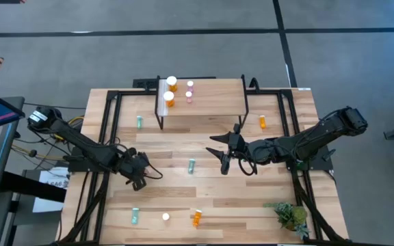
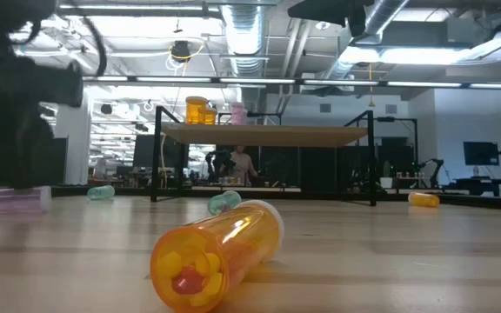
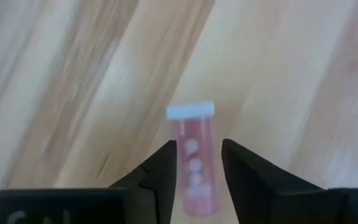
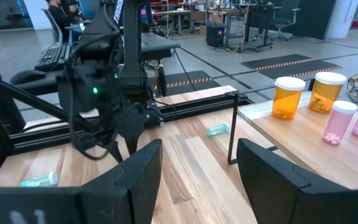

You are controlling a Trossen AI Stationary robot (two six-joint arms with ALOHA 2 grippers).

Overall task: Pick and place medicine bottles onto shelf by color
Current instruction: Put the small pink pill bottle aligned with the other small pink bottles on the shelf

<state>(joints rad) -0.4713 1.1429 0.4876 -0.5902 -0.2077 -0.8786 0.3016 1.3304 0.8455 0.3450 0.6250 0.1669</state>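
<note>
Straddling a pink bottle (image 3: 194,158) lying flat near the table's left edge, left gripper (image 3: 199,163) fingers narrowed but short of clamping risk rolling it away on closing; right gripper (image 4: 199,163) open and empty beside the shelf (image 1: 204,113) holding 4 bottles.

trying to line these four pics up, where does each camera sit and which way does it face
High: above the table, straight down; both arms, shelf.
Low: table height, level across; orange bottle lying in front.
Left wrist: looks down past the left gripper, its fingers either side of a pink bottle.
Right wrist: looks across the table past the right gripper, open and empty, at the left arm.
Shared: high, low and right wrist views show the shelf.
</note>
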